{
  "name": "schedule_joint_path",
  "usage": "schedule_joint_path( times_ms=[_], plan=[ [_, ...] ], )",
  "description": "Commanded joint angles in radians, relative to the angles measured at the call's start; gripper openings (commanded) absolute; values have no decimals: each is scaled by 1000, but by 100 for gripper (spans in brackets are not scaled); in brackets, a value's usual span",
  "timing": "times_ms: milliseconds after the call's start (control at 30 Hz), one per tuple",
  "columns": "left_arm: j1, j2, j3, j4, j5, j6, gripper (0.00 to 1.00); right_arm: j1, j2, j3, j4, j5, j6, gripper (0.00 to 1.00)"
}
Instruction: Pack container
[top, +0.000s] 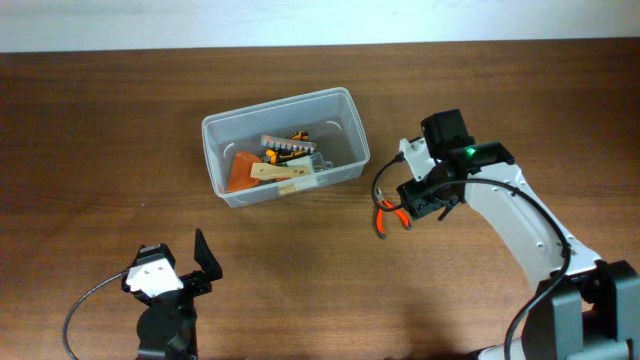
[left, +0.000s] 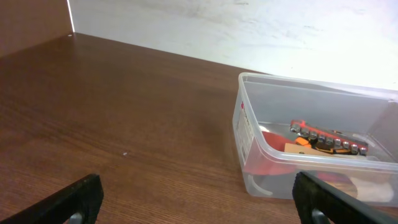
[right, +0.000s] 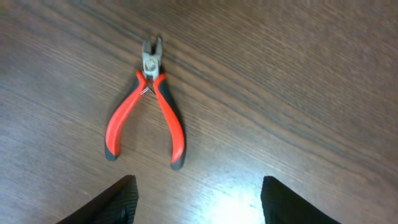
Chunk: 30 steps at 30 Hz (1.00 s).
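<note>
Overhead, we see the brown table (top: 100, 150) carrying the container (top: 280, 104) in the upper middle of the frame, with several small items (top: 285, 165) lying in it. It stands apart from both arms.

At the right of that view the right pincer (right: 202, 202) hangs over the red-handled pliers (right: 152, 81). Its fingers are spread and hold nothing. The left pincer (left: 199, 202), at the lower left of the overhead view, is also spread and empty, and faces the container from some way off.

The pliers lie flat on the table, just off the container's lower right corner, with their handles splayed apart. We judge that this is the main hazard. A closing grip could catch only one handle, and the tool would then swing or twist out. Because they lie so low, the fingertips could scrape the wood or ride over them. A slanted hold may slip on the way across. The tub also looks light, so a nudge against its rim during the drop could shove it aside.
</note>
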Motion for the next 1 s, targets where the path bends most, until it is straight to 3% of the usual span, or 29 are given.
schedule_joint_path(
  times_ms=[0,300,633,967],
  plan=[
    [-3,-5,-3,-2,-3,9,99,1,55,-9,13,-27,-11,63],
    [-3,-5,-3,-2,-3,9,99,5,161,-9,30,-28,-11,63],
    [-3,-5,-3,-2,-3,9,99,117,206,-9,60,-19,-3,61],
    [-3,-5,-3,-2,-4,9,99,59,207,-9,72,-19,10,60]
  ],
)
